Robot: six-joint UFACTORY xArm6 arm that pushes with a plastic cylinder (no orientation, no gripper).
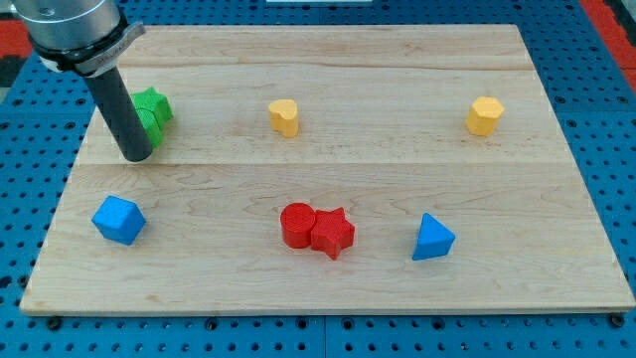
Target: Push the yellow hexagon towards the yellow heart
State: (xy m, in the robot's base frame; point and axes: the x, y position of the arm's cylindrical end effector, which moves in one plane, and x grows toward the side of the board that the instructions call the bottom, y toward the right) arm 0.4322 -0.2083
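My tip (137, 156) sits far left on the wooden board (328, 283), touching the green block (151, 109) just right of it (shape unclear). No fingers on this rig, just a bare rod. Yellow hexagon (485, 115) is far right; yellow heart (284, 116) far centre, well apart, w/ bare board between. Near side: blue block (118, 220) left, red cylinder (297, 225) touching red star (333, 233) centre, blue triangle (432, 239) right
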